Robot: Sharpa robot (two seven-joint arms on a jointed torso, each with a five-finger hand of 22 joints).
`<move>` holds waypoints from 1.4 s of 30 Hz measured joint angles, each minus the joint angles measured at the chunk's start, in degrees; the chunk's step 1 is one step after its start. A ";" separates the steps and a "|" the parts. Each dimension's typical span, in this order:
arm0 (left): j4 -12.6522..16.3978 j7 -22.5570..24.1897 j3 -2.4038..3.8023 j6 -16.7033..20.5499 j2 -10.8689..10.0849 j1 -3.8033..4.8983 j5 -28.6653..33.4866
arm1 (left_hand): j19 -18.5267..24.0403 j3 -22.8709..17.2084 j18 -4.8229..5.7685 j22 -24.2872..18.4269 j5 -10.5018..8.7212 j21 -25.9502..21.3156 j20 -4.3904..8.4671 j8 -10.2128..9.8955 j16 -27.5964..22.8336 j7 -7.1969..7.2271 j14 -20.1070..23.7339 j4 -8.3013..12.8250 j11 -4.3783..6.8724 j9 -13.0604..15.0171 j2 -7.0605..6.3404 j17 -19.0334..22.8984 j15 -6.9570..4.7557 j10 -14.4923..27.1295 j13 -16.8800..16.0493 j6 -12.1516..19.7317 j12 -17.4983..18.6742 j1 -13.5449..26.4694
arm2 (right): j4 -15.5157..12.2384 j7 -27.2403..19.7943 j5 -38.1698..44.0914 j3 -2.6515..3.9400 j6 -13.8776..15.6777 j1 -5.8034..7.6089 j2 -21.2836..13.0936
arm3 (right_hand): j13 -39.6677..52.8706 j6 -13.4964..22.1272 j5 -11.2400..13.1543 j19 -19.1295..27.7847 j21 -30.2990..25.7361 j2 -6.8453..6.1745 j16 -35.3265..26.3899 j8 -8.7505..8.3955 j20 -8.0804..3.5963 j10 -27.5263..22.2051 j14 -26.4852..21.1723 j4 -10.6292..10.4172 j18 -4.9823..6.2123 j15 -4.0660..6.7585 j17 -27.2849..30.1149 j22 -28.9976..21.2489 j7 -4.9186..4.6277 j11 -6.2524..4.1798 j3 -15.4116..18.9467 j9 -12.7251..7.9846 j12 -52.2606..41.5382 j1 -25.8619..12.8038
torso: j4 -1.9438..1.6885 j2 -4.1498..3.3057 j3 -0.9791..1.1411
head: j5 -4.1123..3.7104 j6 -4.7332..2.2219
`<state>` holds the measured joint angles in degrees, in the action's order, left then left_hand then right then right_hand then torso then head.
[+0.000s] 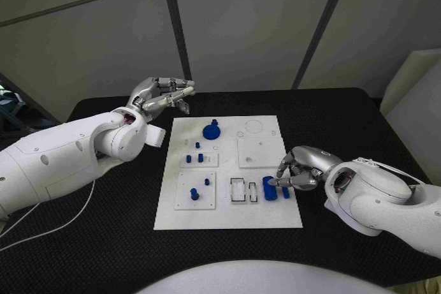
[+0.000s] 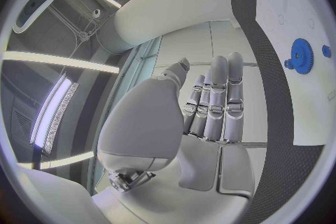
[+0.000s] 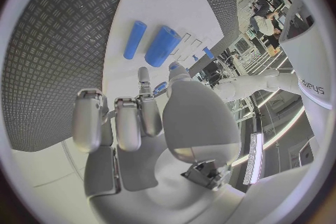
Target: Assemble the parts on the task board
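A: Item, task board (image 1: 230, 217): white plate, centre of black tabletop (image 1: 349, 109). Blue gear (image 1: 211, 131) at its far end; two blue cylinders (image 1: 269, 187) near its right edge.

B: Right hand (image 1: 299, 169)?

A: Over those cylinders; fingers (image 3: 129, 123) curled, holding nothing.

B: Left hand (image 1: 162, 95)?

A: Off the board's far-left corner, raised; fingers loosely bent, holding nothing.
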<state>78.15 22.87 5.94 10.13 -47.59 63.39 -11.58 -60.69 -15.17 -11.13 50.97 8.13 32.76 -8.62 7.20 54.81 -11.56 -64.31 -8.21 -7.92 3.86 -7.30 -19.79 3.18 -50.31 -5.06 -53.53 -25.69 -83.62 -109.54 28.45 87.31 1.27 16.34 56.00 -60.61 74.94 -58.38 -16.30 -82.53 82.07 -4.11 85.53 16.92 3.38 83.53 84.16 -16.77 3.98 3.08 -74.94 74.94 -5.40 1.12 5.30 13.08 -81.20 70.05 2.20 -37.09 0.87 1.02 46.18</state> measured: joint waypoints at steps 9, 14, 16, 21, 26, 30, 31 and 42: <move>-0.04 0.01 -0.01 -0.01 0.07 0.00 0.00 | 0.00 0.00 0.00 -0.07 0.00 0.00 0.00 0.00 0.00 0.00 0.00 0.00 0.00 0.00 0.00 0.09 0.00 0.00 0.00 0.00 0.00 0.00 | 0.82 1.03 0.16 -0.04 -1.16 -1.20 1.53 | -0.01 0.00 0.00 0.00 0.00 0.00 0.00 0.37 0.00 0.00 0.00 0.11 0.01 0.00 0.01 0.00 0.00 0.00 0.52 0.39 0.22 0.00 | 0.01 -0.05 0.01 | 0.00 0.14; -0.04 0.01 -0.01 -0.01 0.09 0.00 0.00 | 0.00 0.00 0.00 -0.07 0.00 0.00 0.00 0.00 0.00 0.00 0.00 0.00 0.00 0.00 0.00 0.09 0.00 0.00 0.00 0.00 0.00 0.00 | 1.22 1.23 0.18 -0.02 -1.67 -1.75 2.62 | -0.01 0.00 0.00 0.00 0.00 0.00 0.00 0.37 0.00 0.00 0.00 0.20 0.00 0.00 0.01 -0.01 0.00 0.00 0.91 0.50 0.22 0.00 | 0.03 -0.07 0.03 | 0.08 0.27; -0.04 0.01 -0.01 -0.01 0.09 0.00 0.00 | 0.00 0.00 0.00 -0.07 0.00 0.00 0.00 0.00 0.00 0.00 0.00 0.00 0.00 0.00 0.00 0.09 0.00 0.00 0.00 0.00 0.00 0.00 | 1.32 1.32 0.19 -0.01 -1.90 -2.05 2.91 | -0.01 0.00 0.00 0.00 0.00 0.00 0.00 0.66 0.00 -0.01 0.00 0.20 0.01 0.00 0.01 -0.01 0.00 0.00 0.91 0.59 0.22 0.00 | 0.03 -0.07 0.03 | 0.08 0.28; -0.02 0.01 -0.01 -0.01 0.04 -0.01 0.00 | 0.00 0.00 0.00 -0.06 0.00 0.00 0.00 0.00 0.00 0.00 0.00 0.00 0.00 0.00 0.00 0.08 0.00 0.00 0.00 0.00 0.00 0.00 | 1.74 1.61 0.34 0.16 -2.29 -2.52 3.66 | -0.01 0.02 0.01 0.00 0.00 0.16 0.00 0.84 0.00 -0.22 -0.01 0.20 0.00 0.00 0.01 -0.01 0.02 -0.21 0.91 0.96 0.55 0.16 | 0.03 -0.06 0.02 | 0.23 0.32; -0.01 0.01 -0.01 -0.01 0.02 -0.01 0.00 | 0.00 0.00 0.00 -0.06 0.00 0.00 0.00 0.00 0.00 0.00 0.00 0.00 0.00 0.00 0.00 0.08 0.00 0.00 0.00 0.00 0.00 0.00 | 2.17 1.82 0.79 0.29 -2.34 -2.68 4.43 | -0.01 0.18 -0.71 0.00 0.00 0.84 0.00 1.49 0.00 -0.22 -0.01 0.32 0.01 0.00 0.01 -0.01 0.19 -0.21 1.10 1.49 0.55 0.84 | 0.03 -0.05 0.01 | 0.32 0.35; 0.02 0.01 -0.01 -0.01 0.02 -0.01 0.00 | 0.00 0.00 0.00 -0.06 0.00 0.00 0.00 0.00 0.00 0.00 0.00 0.00 0.00 0.00 0.00 0.08 0.00 -0.01 0.00 0.00 -0.26 0.00 | 2.25 1.91 1.17 0.32 -2.22 -2.80 4.70 | -0.01 0.18 -2.52 0.01 0.00 1.60 0.00 2.17 0.00 -0.22 -0.01 0.36 0.01 0.00 0.01 -0.01 0.18 -0.21 1.38 2.42 0.77 1.60 | 0.03 -0.02 -0.01 | 0.37 0.35; 0.04 0.01 -0.01 -0.01 0.00 -0.01 0.00 | 0.00 0.00 0.00 -0.06 0.00 0.00 0.00 0.00 0.00 0.00 0.00 0.00 0.00 0.00 0.00 0.08 0.00 0.00 0.00 0.00 -0.26 0.00 | 2.25 1.92 1.24 0.32 -2.11 -2.84 4.72 | -0.01 0.15 -2.82 0.01 0.00 1.81 0.02 2.36 0.00 -0.22 -0.01 0.35 0.01 0.00 0.02 -0.01 0.21 -0.21 1.40 2.54 0.77 1.81 | 0.03 -0.01 -0.01 | 0.40 0.32; 0.20 0.02 -0.02 -0.01 -0.25 -0.01 0.00 | 0.00 0.00 0.00 -0.05 0.00 0.00 0.00 0.00 0.00 0.00 0.00 0.00 0.01 0.00 0.00 0.08 0.00 0.00 0.00 0.00 -0.26 0.00 | 0.57 2.23 1.49 -0.03 1.90 -3.37 3.36 | -0.02 -0.46 -7.50 -0.42 0.26 3.31 0.48 3.87 -0.43 0.20 -0.11 0.33 0.01 0.52 0.02 -0.02 1.04 -1.04 1.74 3.60 0.77 4.24 | 0.10 -0.01 -0.02 | 0.48 -0.04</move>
<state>78.35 22.90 5.92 10.12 -47.84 63.37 -11.58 -60.69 -15.18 -11.13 50.92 8.13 32.76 -8.62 7.19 54.81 -11.56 -64.31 -8.21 -7.92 3.86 -7.30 -19.71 3.18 -50.31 -5.06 -53.53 -25.95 -83.62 -108.97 30.67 88.79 1.23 18.24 52.63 -57.25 74.93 -58.84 -23.81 -82.95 82.34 -0.79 86.01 20.79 2.95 83.73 84.04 -16.44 3.99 3.60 -74.92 74.92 -4.36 0.09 7.04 16.68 -80.43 74.29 2.30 -37.10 0.85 1.50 46.14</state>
